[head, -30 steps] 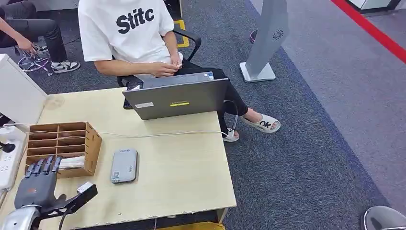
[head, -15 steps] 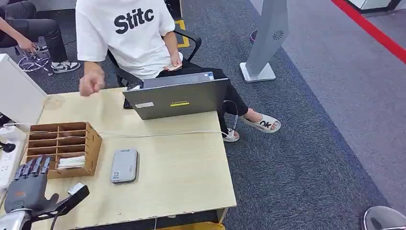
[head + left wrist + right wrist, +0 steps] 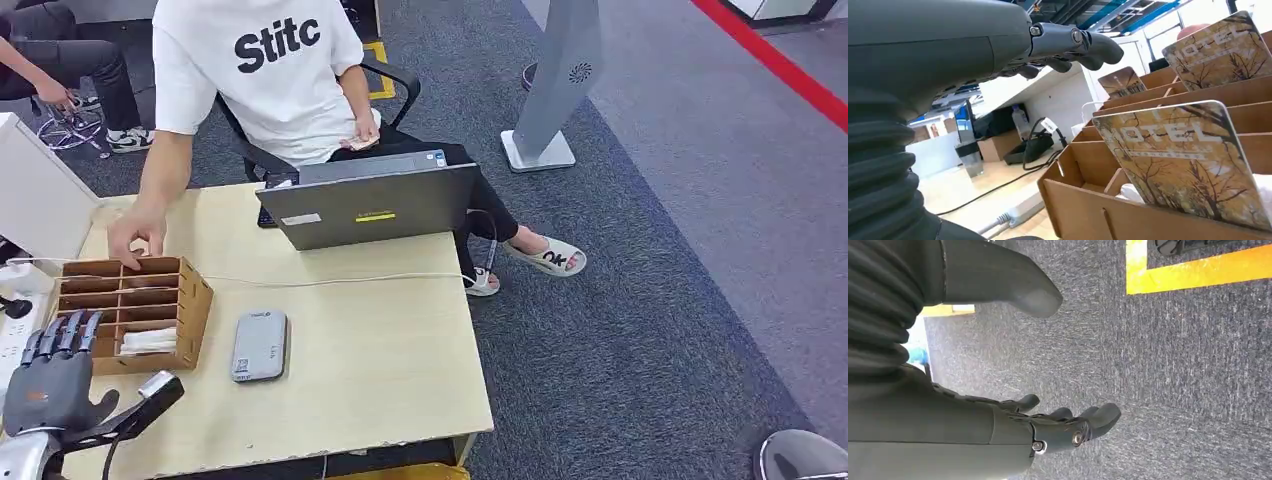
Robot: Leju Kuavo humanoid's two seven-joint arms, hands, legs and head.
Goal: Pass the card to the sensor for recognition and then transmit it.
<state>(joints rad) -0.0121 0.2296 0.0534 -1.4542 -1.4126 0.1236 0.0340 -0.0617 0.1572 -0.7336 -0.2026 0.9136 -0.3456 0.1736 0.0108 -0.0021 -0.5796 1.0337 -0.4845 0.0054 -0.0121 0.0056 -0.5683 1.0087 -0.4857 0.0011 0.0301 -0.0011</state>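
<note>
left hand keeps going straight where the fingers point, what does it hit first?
Most likely the wooden card rack: the left hand is open, fingers aimed at its near-left corner. Depth is unclear; it may just clip the edge by the white power strip.

A light wooden worktop stands on dark grey carpet. Beyond its far edge sits a black office chair; a red floor stripe crosses the far right corner.

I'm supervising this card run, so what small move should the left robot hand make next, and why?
Probably wait: the left robot hand is open beside the brown cardboard card rack, holding no card, while a person's hand rests at the rack's far edge.
</note>
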